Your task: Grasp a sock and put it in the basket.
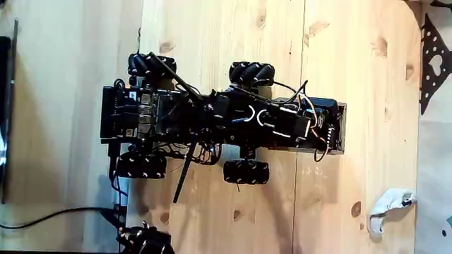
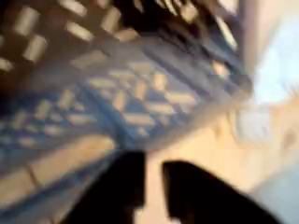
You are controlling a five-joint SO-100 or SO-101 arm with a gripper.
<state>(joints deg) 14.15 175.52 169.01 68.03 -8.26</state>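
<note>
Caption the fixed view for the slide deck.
Top-down: wheeled robot with its arm over the basket on a wooden floor; white sock lies at lower right.

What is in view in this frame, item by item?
Wooden floor: one, light pine planks, under everything in the fixed view.
Basket: one, dark rim, mostly hidden under the arm at the robot's right end in the fixed view; perforated wall blurred in the wrist view.
White sock: one, white with grey marks, lower right of the fixed view.
Cable: one, black, lower left.
Wheeled base: one, black, centre.
Arm: one, black, reaching over the basket.
Gripper: one, dark; jaws blurred.
</note>
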